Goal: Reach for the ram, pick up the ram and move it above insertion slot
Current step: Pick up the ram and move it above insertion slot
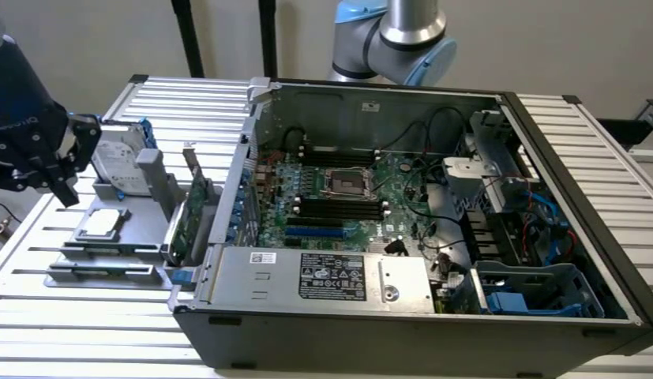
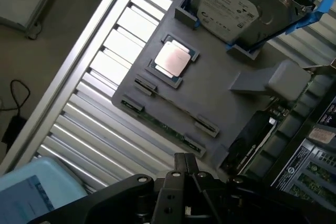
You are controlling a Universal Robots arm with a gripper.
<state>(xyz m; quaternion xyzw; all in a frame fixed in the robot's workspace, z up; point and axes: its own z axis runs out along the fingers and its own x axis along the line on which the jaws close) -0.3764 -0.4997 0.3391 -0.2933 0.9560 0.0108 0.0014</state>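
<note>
Black gripper [image 2: 184, 163]: nearest to my wrist camera. I read its fingers as pressed together with nothing between them. The body behind them is cut off by the frame.
Gripper, exterior: it hangs at the exterior view's left, over the outer side of the holder, touching nothing.
Grey holder [image 2: 231, 114]: a flat plate on the slatted table [image 2: 94, 103], just beyond the fingertips.
Ram [image 2: 168, 124]: seated on its long edge in the holder, in the row of clips closest to the gripper. It is apart from the fingers.
Ram axis: the long axis runs clip to clip, along the holder's near edge. I see only a thin green top edge. The chips are hidden and both ends are tucked into the clips.
CPU [image 2: 172, 60]: silver square lying flat in its recess, just past the ram.
Drive [image 2: 228, 3]: silver with blue rails, propped on edge at the holder's far end and partly cut off.
Card [image 1: 194, 213]: green, upright, between the holder and the case.
Case [image 1: 410, 332]: open and lying on its side, well apart from the gripper.
Slot [image 1: 337, 209]: one of several parallel black sockets on the board, above the blue one. They are too small for me to tell apart.
</note>
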